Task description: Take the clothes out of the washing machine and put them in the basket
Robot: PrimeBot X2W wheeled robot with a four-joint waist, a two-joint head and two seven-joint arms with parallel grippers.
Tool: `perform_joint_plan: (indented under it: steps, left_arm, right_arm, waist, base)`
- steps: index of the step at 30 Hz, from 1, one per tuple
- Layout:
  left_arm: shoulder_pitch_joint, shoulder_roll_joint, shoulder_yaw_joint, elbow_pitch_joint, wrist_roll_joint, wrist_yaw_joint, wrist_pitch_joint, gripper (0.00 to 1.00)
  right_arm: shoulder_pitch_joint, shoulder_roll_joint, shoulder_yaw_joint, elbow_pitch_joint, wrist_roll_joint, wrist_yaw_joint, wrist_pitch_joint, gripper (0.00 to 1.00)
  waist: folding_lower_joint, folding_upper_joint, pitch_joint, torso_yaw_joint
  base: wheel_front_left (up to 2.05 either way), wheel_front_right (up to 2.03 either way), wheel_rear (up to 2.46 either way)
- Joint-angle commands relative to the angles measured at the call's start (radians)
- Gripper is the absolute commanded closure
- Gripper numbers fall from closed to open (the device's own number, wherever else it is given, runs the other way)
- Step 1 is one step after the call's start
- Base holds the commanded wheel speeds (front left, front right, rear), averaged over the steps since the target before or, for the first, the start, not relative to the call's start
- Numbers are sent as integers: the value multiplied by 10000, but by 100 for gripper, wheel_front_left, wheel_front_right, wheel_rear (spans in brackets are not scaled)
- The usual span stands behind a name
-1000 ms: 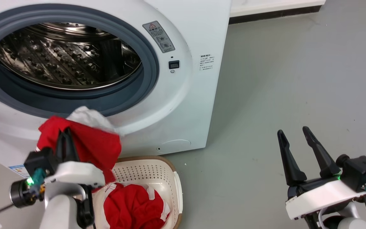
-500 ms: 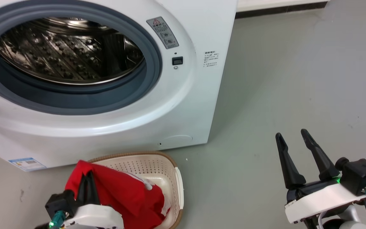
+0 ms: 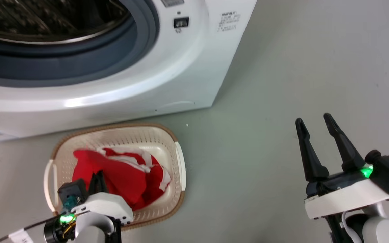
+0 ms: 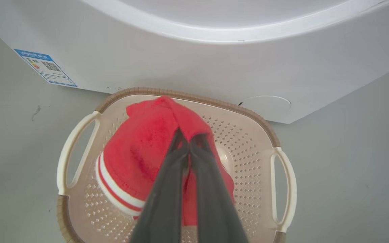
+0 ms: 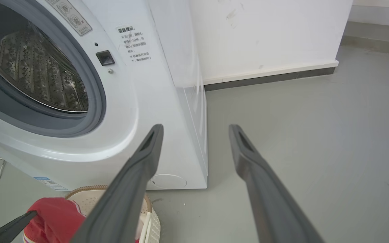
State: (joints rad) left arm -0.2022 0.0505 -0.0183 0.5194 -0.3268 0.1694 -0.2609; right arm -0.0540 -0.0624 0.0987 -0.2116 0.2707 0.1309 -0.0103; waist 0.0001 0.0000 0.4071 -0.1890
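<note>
The large white front-loading washing machine (image 3: 181,77) has a smooth, glossy shell; a matt grey rubber ring (image 3: 79,67) lines its opening around a shiny, dimpled steel drum (image 5: 39,74). Near it, the cream rectangular plastic basket (image 3: 168,145) is smooth and perforated, with a brown woven-look rim (image 3: 120,125). The bright red clothes (image 3: 113,175) inside are soft, fuzzy cloth. The grey floor (image 3: 299,67) is matt.
</note>
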Motion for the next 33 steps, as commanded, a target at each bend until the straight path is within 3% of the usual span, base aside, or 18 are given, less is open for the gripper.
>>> perform_joint_plan:
  steps: [1, 9, 18, 19, 20, 21, 29, 33]
  left_arm:
    - [-387, 1, 89, 328, 147, -58, -49, 100]
    - [-1851, 47, 541, 2478, 360, -158, -42, 100]
    - [-2760, 139, 1056, 4591, 345, -274, -43, 100]
    - [-2863, 161, 1086, 4768, 349, -263, -43, 91]
    - [-2938, 160, 1113, 4953, 341, -265, -43, 55]
    - [-2983, 149, 1138, 5093, 330, -261, -43, 0]
    - [-2202, 21, 1314, 4379, 482, -608, -44, 0]
    - [-1648, 0, 1390, 3587, 625, -498, -44, 0]
  right_arm:
    - [-299, -87, 101, 16, 135, -5, -98, 0]
    - [-903, -332, 399, 201, 538, -5, -566, 0]
    - [-1254, -493, 545, 731, 747, -5, -933, 0]
    - [-1302, -496, 548, 779, 753, -5, -954, 0]
    - [-1345, -495, 551, 827, 760, -5, -981, 0]
    - [-1363, -497, 557, 902, 747, -5, -994, 0]
    - [-941, -397, 511, 1326, 234, -5, -896, 0]
    - [-650, -279, 417, 1248, 37, -5, -687, 0]
  waist:
    - [-1, 0, 968, -248]
    - [-1, 0, 2293, -643]
    - [-1, 0, 2813, -768]
    - [-1, 0, 2804, -755]
    - [-1, 0, 2766, -738]
    - [-1, 0, 2700, -711]
    - [-1, 0, 693, -249]
    - [-1, 0, -304, -68]
  base:
    - [0, 0, 0]
    - [0, 0, 0]
    - [0, 0, 0]
    - [0, 0, 0]
    - [0, 0, 0]
    - [0, 0, 0]
    - [0, 0, 0]
    - [0, 0, 0]
